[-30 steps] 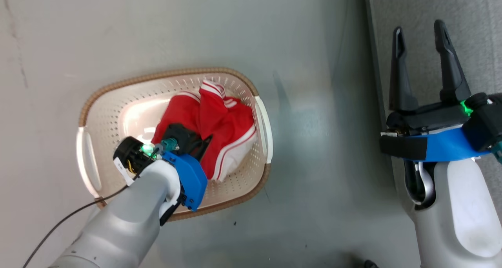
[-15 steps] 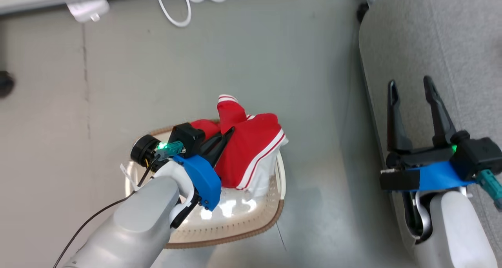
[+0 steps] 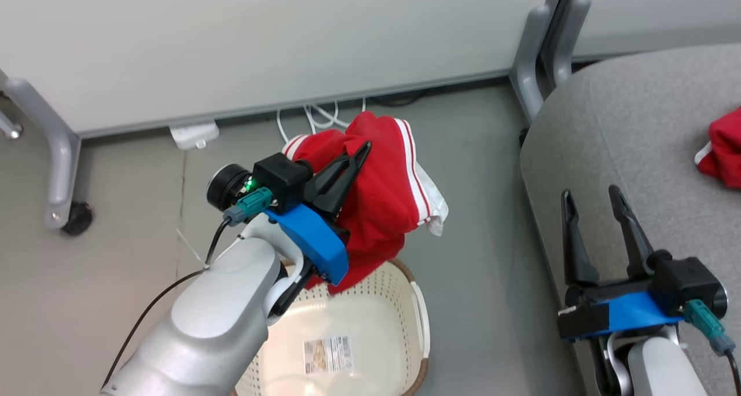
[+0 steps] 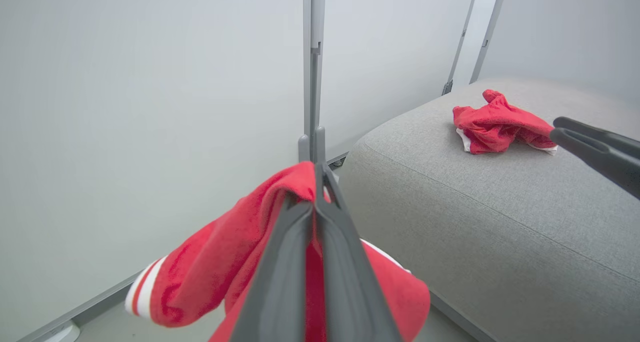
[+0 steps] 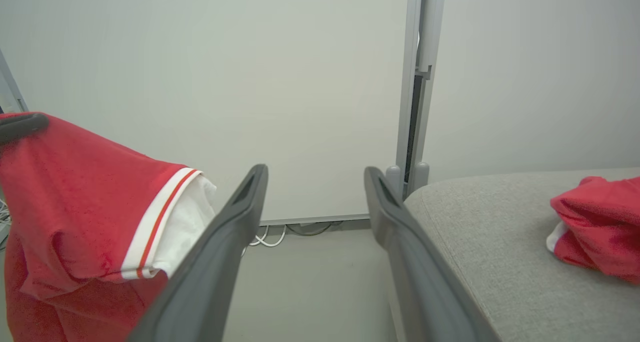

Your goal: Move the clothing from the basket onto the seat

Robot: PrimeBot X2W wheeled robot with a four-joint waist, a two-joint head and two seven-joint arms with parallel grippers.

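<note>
Lifted clear within the last second, the red sports garment [image 3: 385, 205] no longer lies in the laundry basket [image 3: 421, 312]. It hangs above the basket's far rim, pinched in the left gripper [image 3: 363, 149], whose two dark fingers press together on a fold of the soft cloth. The head camera has tilted up meanwhile.

Well left of the basket, a grey metal partition leg [image 3: 55, 147] curves down to a black caster [image 3: 76, 219]. Beyond the basket stands a smooth white partition panel [image 3: 260, 43]. At its foot, on the grey floor, lie a white power block [image 3: 194, 135] and looped white cables [image 3: 312, 118], partly hidden by the garment.

The basket is cream perforated plastic, rounded, with a brown woven-look rim band, a white handle and a printed label [image 3: 328, 354] on its bottom. The left forearm covers its near left part. White trim with red stripes edges the garment, and a white lining shows at its right side.

Right of the basket rises the grey seat [image 3: 625, 129], coarse-woven and round-edged, with a second red garment [image 3: 723, 153] crumpled on it. The right gripper [image 3: 590, 192] hovers at the seat's near edge, its fingers spread wide apart.

The left wrist view shows the second garment whole, while the head view cuts it off at the frame edge. The right wrist view shows the held garment's striped hem from the side.
</note>
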